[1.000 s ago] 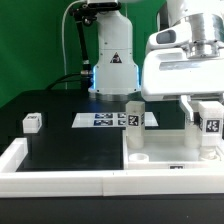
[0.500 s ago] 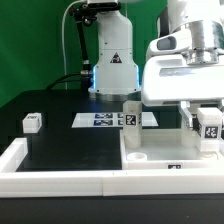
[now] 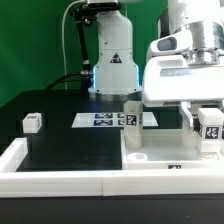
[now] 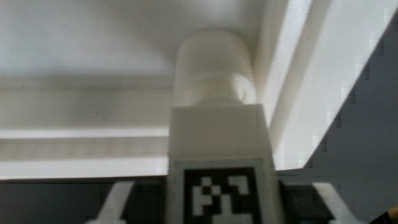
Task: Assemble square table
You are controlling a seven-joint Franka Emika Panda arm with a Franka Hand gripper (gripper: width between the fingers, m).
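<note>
At the exterior view's right, the tool (image 3: 207,118) is clenched on an upright tagged leg (image 3: 211,131) over the square tabletop slab (image 3: 160,152), which lies on the desk (image 3: 70,145) inside the border wall (image 3: 60,172). A second leg (image 3: 132,114) stands at the slab's far corner. A third leg block (image 3: 32,122) lies well apart, left of the marker board (image 3: 100,120).

Large white square plastic slab (image 3: 165,148): smooth, faint sheen. White plastic leg block (image 4: 219,140): smooth, matt; its black-white tag looks like printed paper. Black table top (image 3: 70,150): matt, even. White robot arm casing (image 3: 113,55): glossy plastic.
</note>
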